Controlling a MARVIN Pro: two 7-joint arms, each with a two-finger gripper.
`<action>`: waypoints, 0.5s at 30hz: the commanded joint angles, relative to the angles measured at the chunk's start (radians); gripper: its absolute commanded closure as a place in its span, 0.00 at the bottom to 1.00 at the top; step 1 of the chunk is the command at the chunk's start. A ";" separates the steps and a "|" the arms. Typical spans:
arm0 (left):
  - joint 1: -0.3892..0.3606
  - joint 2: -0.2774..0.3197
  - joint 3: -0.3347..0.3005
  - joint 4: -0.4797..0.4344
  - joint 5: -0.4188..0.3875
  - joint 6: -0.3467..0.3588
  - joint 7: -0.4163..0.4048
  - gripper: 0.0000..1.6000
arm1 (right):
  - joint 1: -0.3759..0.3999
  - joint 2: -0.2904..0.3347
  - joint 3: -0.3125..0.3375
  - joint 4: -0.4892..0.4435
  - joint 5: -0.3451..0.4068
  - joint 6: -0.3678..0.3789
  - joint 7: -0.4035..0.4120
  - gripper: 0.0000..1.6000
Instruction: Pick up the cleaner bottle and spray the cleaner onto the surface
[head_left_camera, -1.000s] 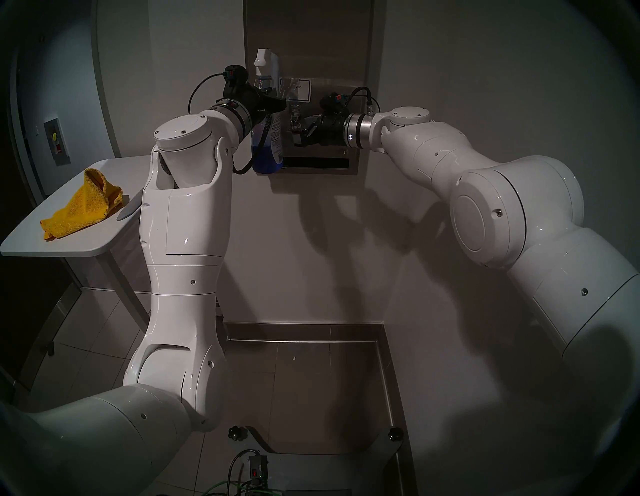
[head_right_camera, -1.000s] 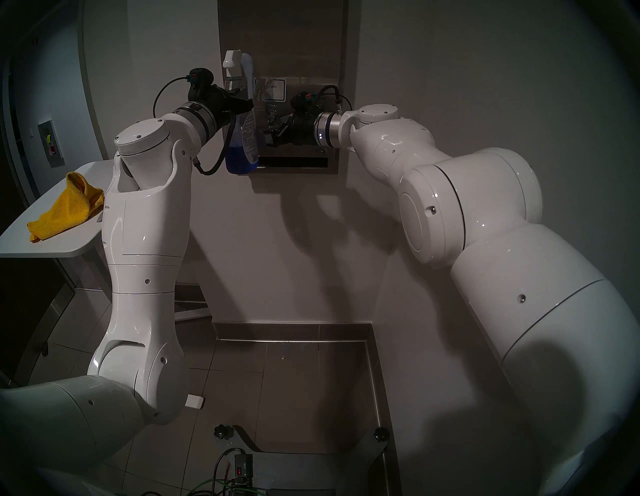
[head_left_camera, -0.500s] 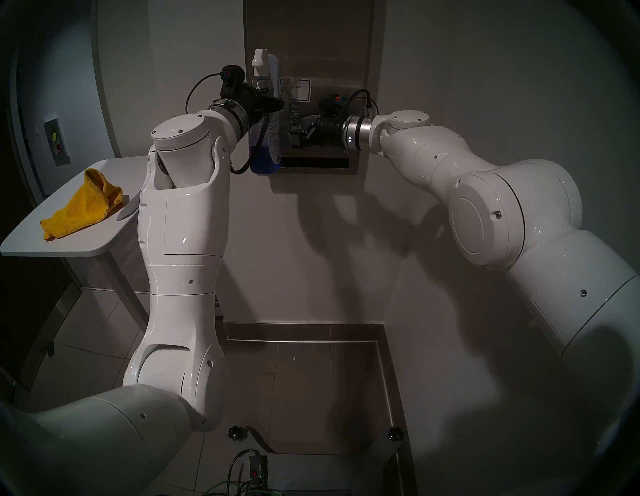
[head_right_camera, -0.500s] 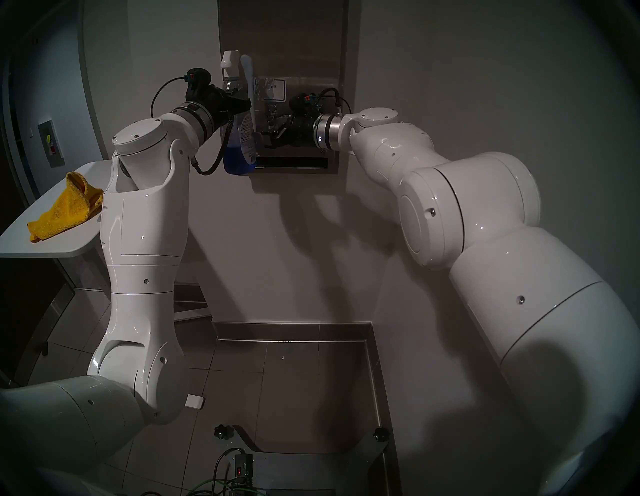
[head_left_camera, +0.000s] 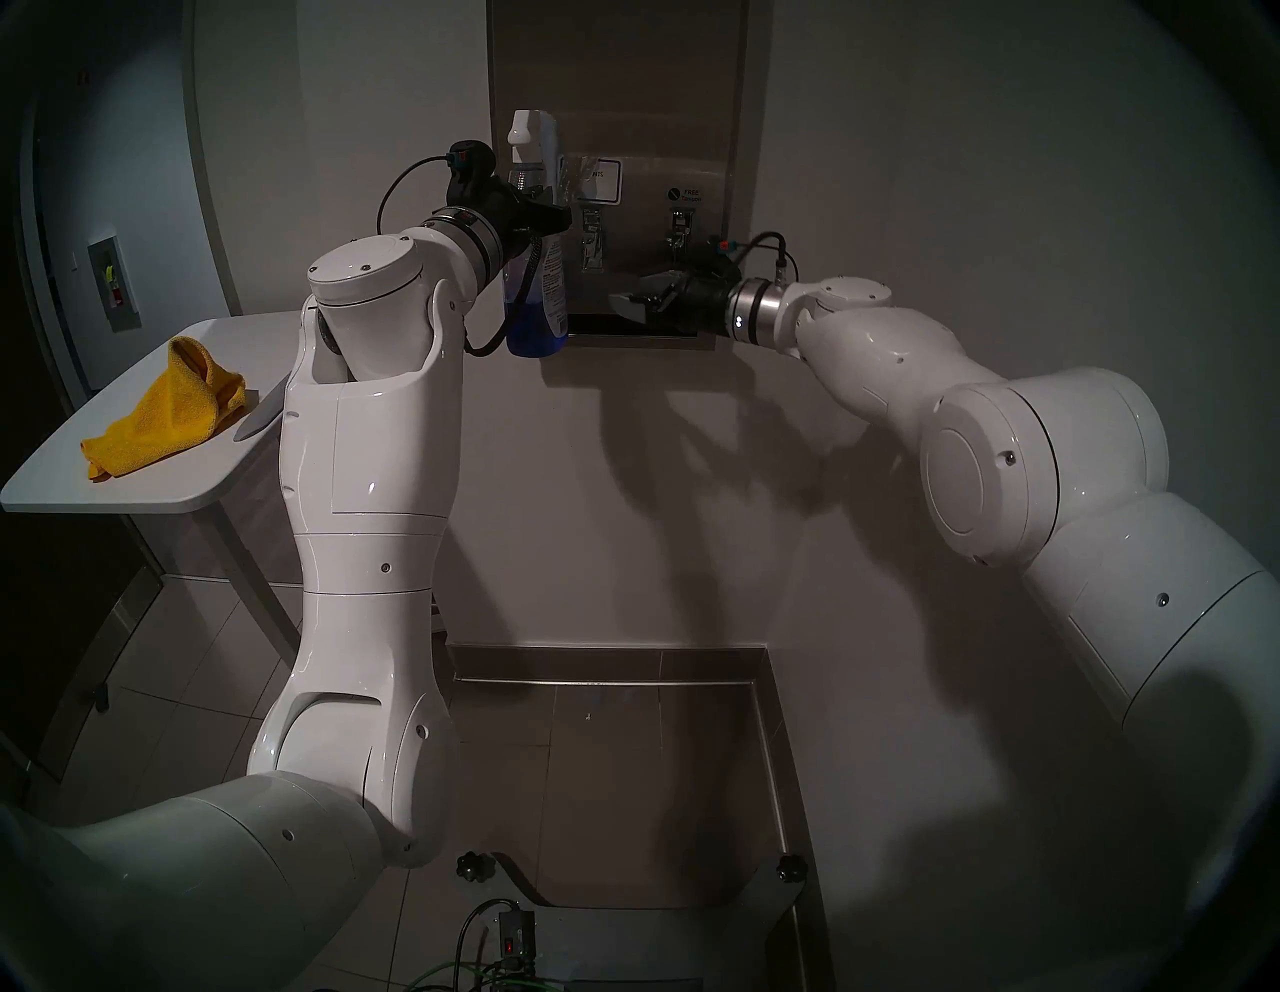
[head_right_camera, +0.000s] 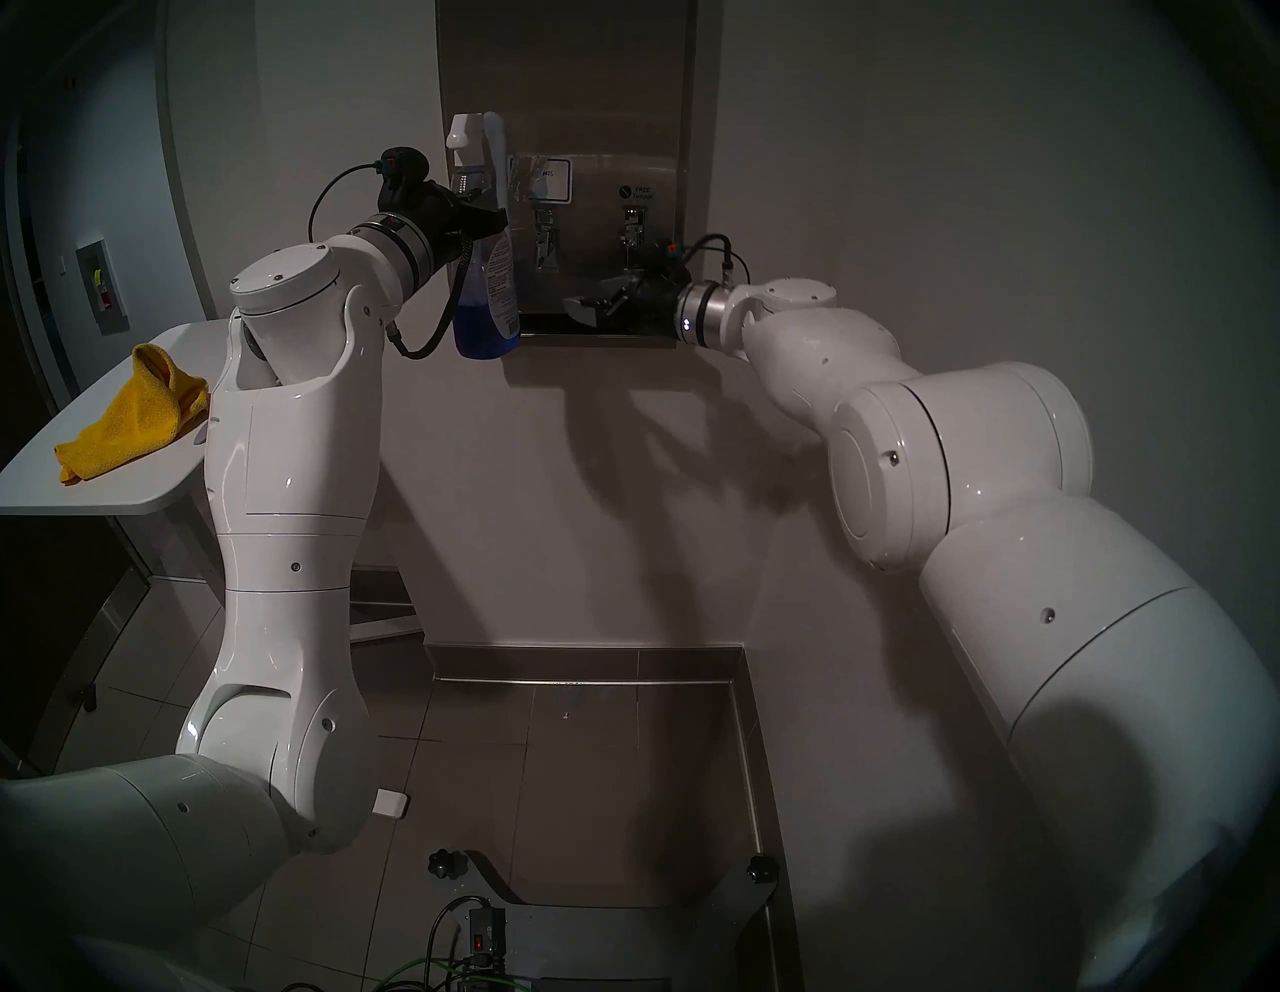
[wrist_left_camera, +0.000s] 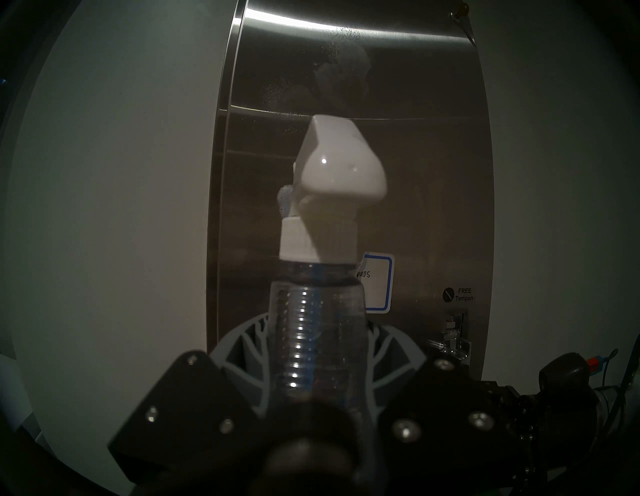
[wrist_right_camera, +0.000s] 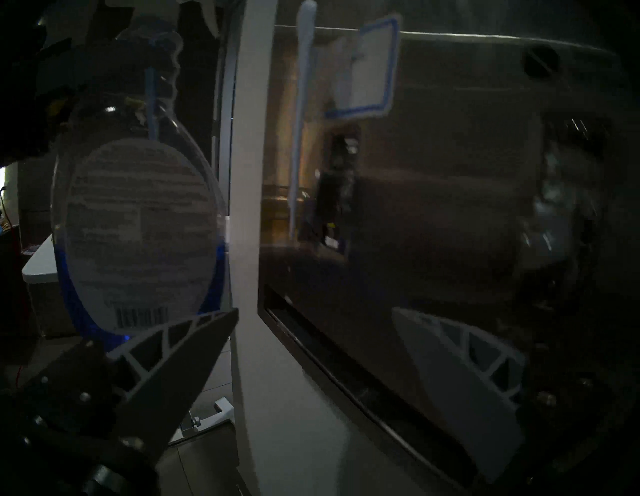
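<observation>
Steel fills the wall ahead: the surface (head_left_camera: 665, 104), speckled with spray near its top edge. My left gripper (head_left_camera: 547, 216) is clamped around the neck of the cleaner bottle (head_left_camera: 537, 305), upright by its left edge. My right gripper (head_left_camera: 634, 305) gapes empty near its bottom edge.

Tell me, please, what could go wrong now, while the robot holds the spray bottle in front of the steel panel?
1. The left tool grips only the ribbed neck of the spray bottle. The heavy blue-filled body hangs below, so it may swing or slip.
2. The open right tool is empty, close to the steel panel near its dark slot, and could scrape it.
3. The nozzle points toward the panel's left side, so some spray may reach the wall.
</observation>
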 joint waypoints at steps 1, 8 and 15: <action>-0.047 -0.002 0.001 -0.036 -0.002 -0.014 -0.001 1.00 | -0.055 0.060 0.035 -0.021 0.031 -0.020 -0.031 0.00; -0.041 -0.002 0.000 -0.032 -0.002 -0.004 -0.004 1.00 | -0.105 0.039 0.056 -0.023 0.056 -0.049 -0.026 0.00; -0.033 -0.003 0.000 -0.027 -0.002 0.006 -0.006 1.00 | -0.110 0.029 0.091 -0.029 0.097 -0.102 -0.033 0.00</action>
